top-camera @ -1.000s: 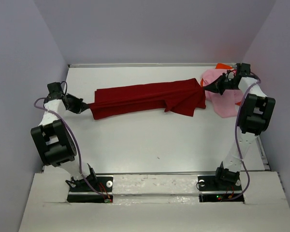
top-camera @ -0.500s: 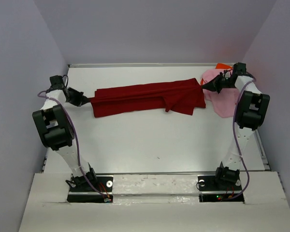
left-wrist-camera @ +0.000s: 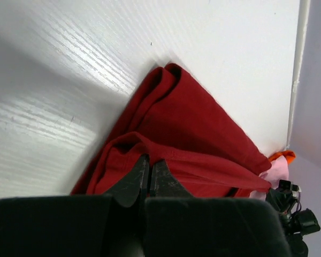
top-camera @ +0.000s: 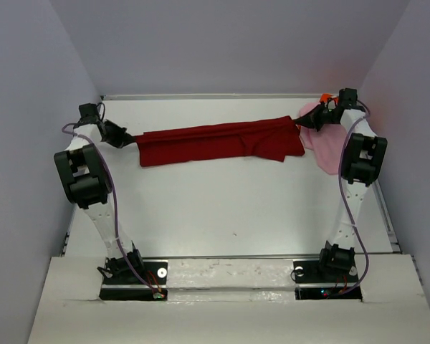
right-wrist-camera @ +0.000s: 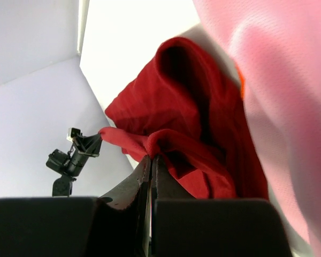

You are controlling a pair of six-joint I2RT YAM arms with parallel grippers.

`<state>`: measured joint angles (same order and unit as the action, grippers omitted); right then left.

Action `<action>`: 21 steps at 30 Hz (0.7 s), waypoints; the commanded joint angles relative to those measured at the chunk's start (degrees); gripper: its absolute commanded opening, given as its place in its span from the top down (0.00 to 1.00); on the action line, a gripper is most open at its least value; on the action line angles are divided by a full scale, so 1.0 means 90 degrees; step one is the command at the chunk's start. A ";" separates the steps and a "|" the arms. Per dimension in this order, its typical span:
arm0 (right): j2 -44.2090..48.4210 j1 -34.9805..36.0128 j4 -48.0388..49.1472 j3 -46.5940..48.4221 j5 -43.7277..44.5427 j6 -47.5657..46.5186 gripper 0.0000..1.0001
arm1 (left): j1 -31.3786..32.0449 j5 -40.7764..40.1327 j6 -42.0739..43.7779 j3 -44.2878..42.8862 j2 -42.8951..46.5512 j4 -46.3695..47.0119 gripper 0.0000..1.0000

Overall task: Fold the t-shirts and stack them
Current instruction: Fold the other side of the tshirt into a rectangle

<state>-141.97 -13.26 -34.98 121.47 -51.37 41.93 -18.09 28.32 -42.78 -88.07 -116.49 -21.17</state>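
A dark red t-shirt [top-camera: 215,142] hangs stretched in a long band across the far part of the table, folded along its length. My left gripper [top-camera: 129,140] is shut on its left end, and the cloth [left-wrist-camera: 192,134] bunches over the closed jaws. At the other end my right gripper [top-camera: 299,122] is shut on the right end, with red cloth [right-wrist-camera: 176,118] pinched at the fingertips. A light pink t-shirt [top-camera: 330,147] lies crumpled at the far right, beside the right arm. A bit of bright orange t-shirt [top-camera: 328,97] peeks out behind it.
The white table [top-camera: 222,208] is boxed in by grey walls at the back and on both sides. Both arm bases [top-camera: 132,271] sit at the near edge. The pink cloth [right-wrist-camera: 289,80] fills the right side of the right wrist view.
Both grippers have carried the red shirt's ends farther toward the back wall. The shirt is now pulled straighter and flatter than a second ago.
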 commanded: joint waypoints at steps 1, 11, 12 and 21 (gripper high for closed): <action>-0.0065 -0.0197 0.0508 0.0283 0.0581 -0.0040 1.00 | -0.0051 -0.0217 0.0281 -0.0331 -0.0152 0.0164 1.00; -0.0211 -0.0138 0.0528 -0.0030 0.0953 -0.0314 1.00 | 0.0242 0.0047 0.0408 -0.0370 -0.0846 0.0165 0.98; -0.0318 -0.0138 0.0460 0.0076 0.0943 -0.0294 0.99 | 0.0271 0.0028 0.0408 -0.0448 -0.0923 0.0165 0.97; 0.0012 -0.0070 0.0137 0.0107 0.1333 -0.0918 0.08 | 0.0457 -0.0743 0.0789 -0.1385 -0.0876 -0.0441 0.01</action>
<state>-144.70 -13.52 -33.67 121.99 -43.94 37.41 -14.57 26.55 -39.03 -97.36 -126.54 -22.06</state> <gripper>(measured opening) 0.893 0.974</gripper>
